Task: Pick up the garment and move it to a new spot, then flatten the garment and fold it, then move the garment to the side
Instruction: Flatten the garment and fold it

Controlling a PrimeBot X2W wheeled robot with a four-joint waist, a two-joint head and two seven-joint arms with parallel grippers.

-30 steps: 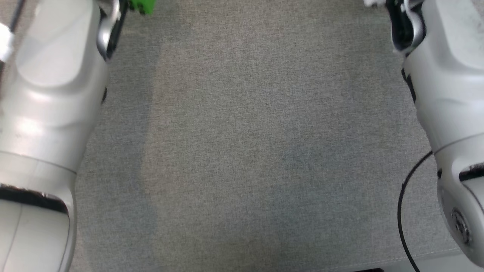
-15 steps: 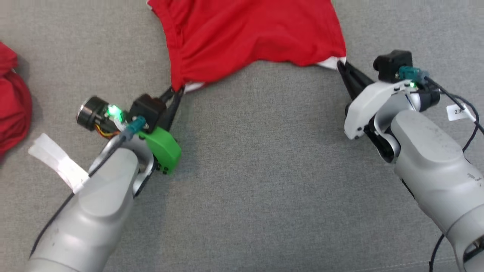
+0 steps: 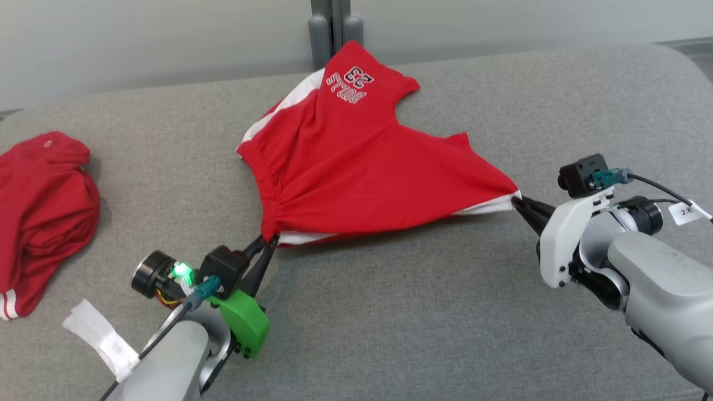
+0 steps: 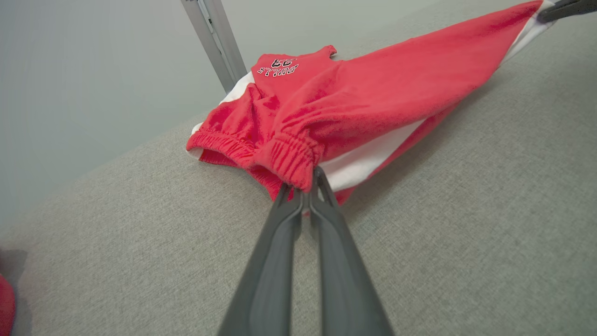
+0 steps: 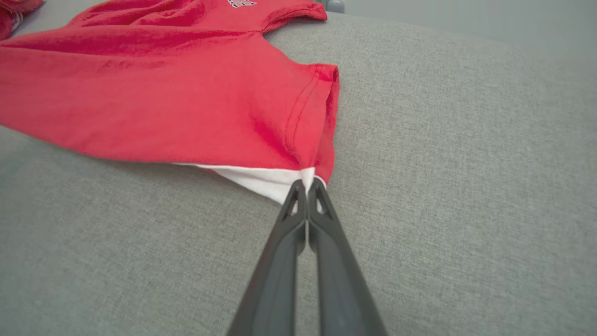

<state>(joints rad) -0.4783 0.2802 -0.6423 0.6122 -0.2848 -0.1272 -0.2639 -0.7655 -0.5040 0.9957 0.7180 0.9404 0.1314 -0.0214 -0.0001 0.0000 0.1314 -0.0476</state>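
The garment (image 3: pixel 356 167) is a pair of red shorts with white side stripes and a "BULLS 23" print, stretched over the grey cushion. My left gripper (image 3: pixel 268 240) is shut on its gathered elastic waistband corner (image 4: pixel 298 161). My right gripper (image 3: pixel 517 201) is shut on the opposite corner, where red hem and white stripe meet (image 5: pixel 305 175). The near edge hangs taut and slightly lifted between the two grippers, while the far leg with the print lies on the cushion toward the back.
A second red garment (image 3: pixel 42 206) lies crumpled at the left end of the grey cushion (image 3: pixel 401 312). A grey post (image 3: pixel 332 30) and pale wall stand behind the cushion's back edge. Bare cushion stretches between and before my arms.
The head camera has tilted up, from the near cushion and forearms to the whole garment and back wall. Both grippers stay shut on the garment's corners.
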